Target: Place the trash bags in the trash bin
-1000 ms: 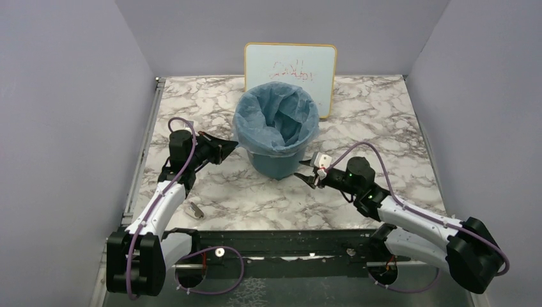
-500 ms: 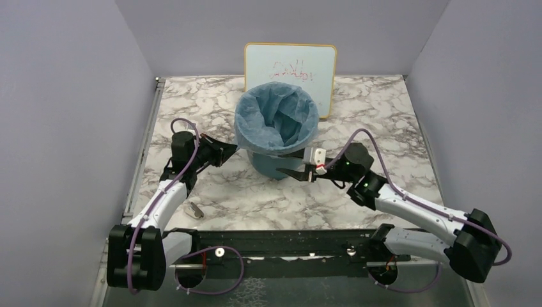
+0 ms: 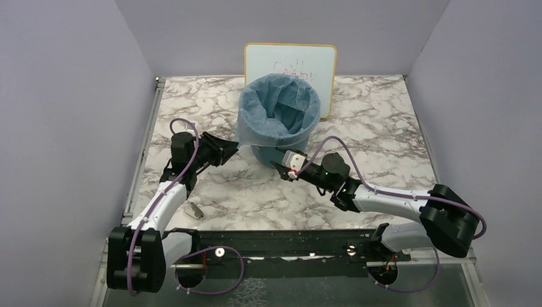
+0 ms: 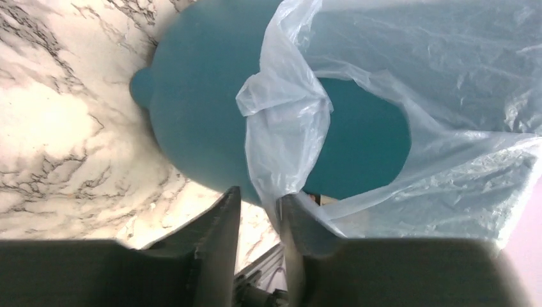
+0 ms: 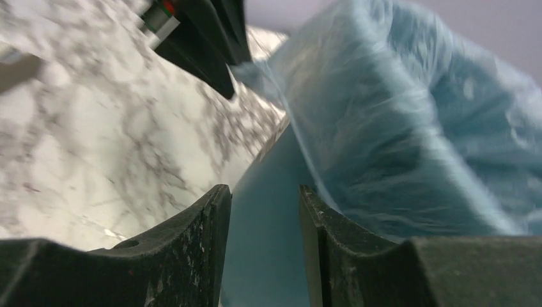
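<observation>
Because the bin had to stay put while its liner was dressed, the grey-veined white marble-patterned table (image 3: 383, 134) carried everything, spreading out ahead of and beneath both my grippers. Beyond my fingertips stood the round teal-blue plastic trash bin (image 3: 271, 155), tilted a little toward the far side, with the small white rectangular whiteboard (image 3: 291, 61) propped just behind it. Draped over the bin's rim was the thin, crinkly, translucent light-blue trash bag (image 3: 279, 110), its body already sunk inside so that only a skirt hung down the outer wall.

My left gripper (image 4: 258, 211) sat at the bin's left flank, its fingers nearly pressed together, with a hanging tail of the bag running down into the narrow gap between them; I judged I was holding that tail to tug the skirt lower, though whether the film was truly pinched I could not tell. My right gripper (image 5: 259, 211) came in low at the near side, its fingers spread partway with nothing between them, aimed at the bare teal wall just under the bag's hem, probably to steady the bin.
</observation>
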Robot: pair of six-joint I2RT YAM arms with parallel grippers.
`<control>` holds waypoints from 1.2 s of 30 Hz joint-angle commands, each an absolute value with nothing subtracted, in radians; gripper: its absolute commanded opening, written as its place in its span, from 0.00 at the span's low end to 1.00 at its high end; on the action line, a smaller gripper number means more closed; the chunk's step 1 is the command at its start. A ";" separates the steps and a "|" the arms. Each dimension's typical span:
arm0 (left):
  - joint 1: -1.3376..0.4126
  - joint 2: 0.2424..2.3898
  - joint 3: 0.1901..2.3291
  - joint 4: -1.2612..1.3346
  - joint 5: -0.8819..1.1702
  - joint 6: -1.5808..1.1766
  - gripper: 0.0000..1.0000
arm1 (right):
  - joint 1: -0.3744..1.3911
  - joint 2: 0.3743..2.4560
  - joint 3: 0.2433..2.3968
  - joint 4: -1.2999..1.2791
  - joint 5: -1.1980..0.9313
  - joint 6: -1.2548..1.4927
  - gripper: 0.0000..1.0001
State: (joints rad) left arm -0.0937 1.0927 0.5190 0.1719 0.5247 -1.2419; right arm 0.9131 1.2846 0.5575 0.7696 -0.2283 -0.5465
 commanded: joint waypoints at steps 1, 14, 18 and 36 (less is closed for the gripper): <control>-0.091 1.022 0.506 0.177 0.474 -1.205 0.44 | 0.910 1.317 0.546 0.780 0.024 -0.578 0.48; -0.091 0.735 0.432 0.189 0.171 -1.129 0.99 | 0.910 1.064 0.459 0.566 0.090 -0.370 0.57; -0.091 0.760 0.487 0.134 0.160 -1.058 0.99 | 0.905 1.028 0.610 0.382 0.428 -0.351 0.61; -0.089 1.067 0.963 -0.365 0.124 -0.607 0.99 | 0.264 1.344 1.368 -0.265 -0.028 0.345 0.75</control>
State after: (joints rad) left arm -0.0929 1.0531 0.9268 -0.2356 0.1558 -0.7303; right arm 0.2920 1.3109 1.3476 -0.0868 0.1638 0.0750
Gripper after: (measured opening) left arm 0.987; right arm 0.744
